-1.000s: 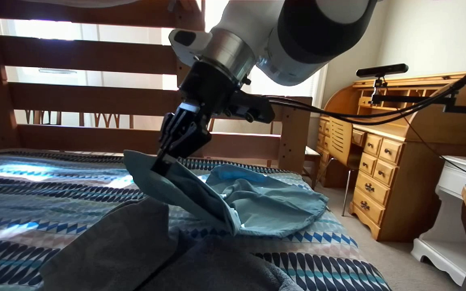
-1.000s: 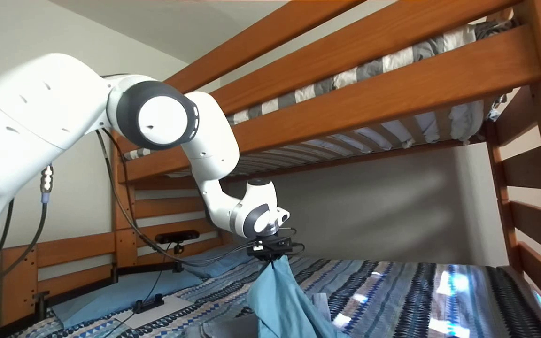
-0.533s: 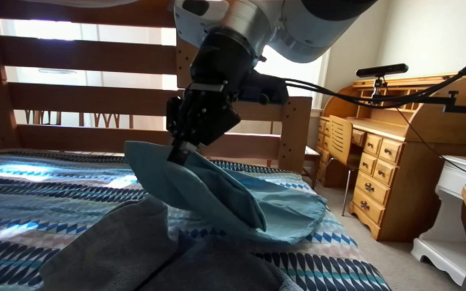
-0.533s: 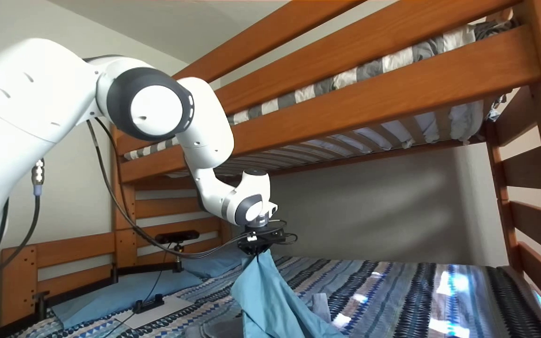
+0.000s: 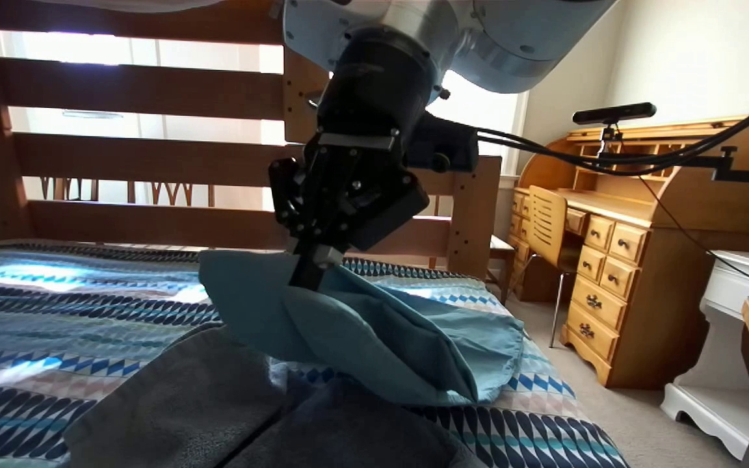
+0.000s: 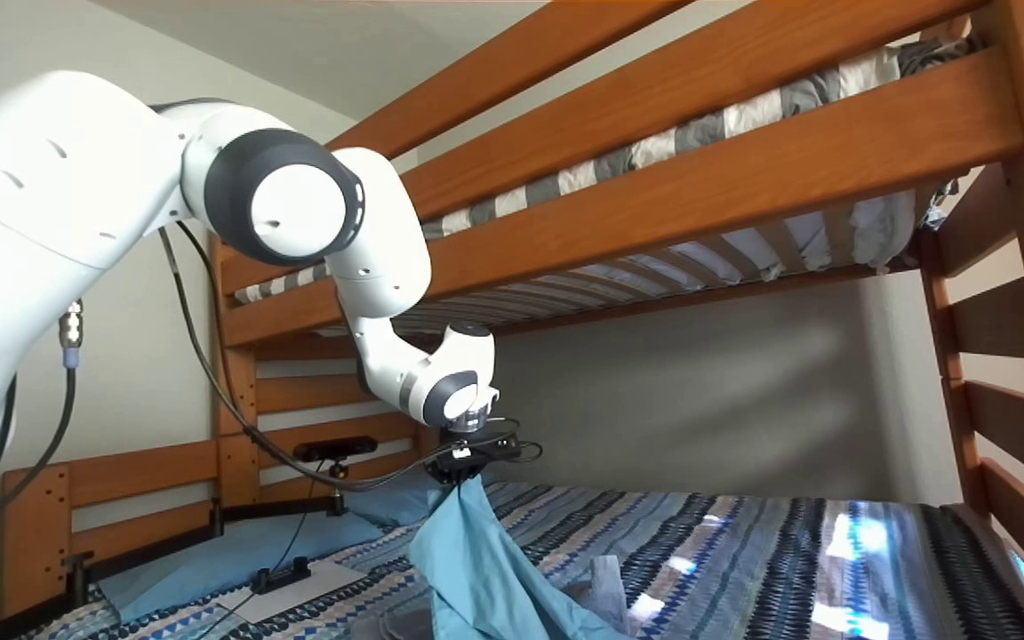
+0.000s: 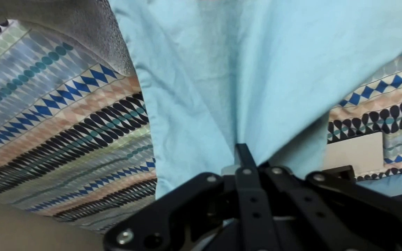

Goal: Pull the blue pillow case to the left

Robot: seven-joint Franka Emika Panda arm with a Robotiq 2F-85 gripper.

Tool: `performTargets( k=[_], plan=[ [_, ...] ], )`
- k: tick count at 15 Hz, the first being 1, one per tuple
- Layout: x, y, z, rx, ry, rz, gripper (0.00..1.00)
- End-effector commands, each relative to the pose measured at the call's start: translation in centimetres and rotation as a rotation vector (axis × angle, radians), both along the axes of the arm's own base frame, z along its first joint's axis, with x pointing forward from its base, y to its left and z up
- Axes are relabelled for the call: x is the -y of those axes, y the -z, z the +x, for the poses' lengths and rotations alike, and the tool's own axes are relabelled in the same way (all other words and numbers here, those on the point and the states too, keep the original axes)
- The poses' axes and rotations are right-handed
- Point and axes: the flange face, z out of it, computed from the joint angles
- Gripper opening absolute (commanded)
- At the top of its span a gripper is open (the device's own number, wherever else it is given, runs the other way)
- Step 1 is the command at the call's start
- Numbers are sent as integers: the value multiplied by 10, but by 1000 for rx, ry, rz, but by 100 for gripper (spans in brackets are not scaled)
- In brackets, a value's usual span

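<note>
The blue pillow case (image 5: 348,331) lies on the striped bed, its near part pulled up in folds and its far right part spread flat. It hangs from my gripper as a raised peak in an exterior view (image 6: 476,560). My gripper (image 5: 307,275) is shut on the cloth, above the bed; it also shows at the peak (image 6: 460,485). In the wrist view, folds of the pillow case (image 7: 187,76) run into the gripper (image 7: 251,155). One fingertip shows on top of the cloth; the other is mostly hidden behind it.
A grey blanket (image 5: 192,396) lies beside the pillow case. Blue pillows (image 6: 236,556) and a white board (image 6: 303,590) lie toward one end. The wooden bed rails (image 5: 147,153) and upper bunk (image 6: 699,196) enclose the bed. A camera on a stand (image 6: 334,449) stands near the pillows.
My gripper has moved right in one exterior view and left in the other, drawing the held pillow case along with more folds bunched up. The grip is kept.
</note>
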Motion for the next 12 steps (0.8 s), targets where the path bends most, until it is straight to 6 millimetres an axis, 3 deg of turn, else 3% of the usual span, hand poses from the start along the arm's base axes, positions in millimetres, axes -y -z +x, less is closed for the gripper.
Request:
performTargets(
  k=[1, 12],
  plan=[
    [-16, -6, -19, 4, -92, 22, 0],
    [-51, -17, -66, -24, -294, 92, 0]
  ],
)
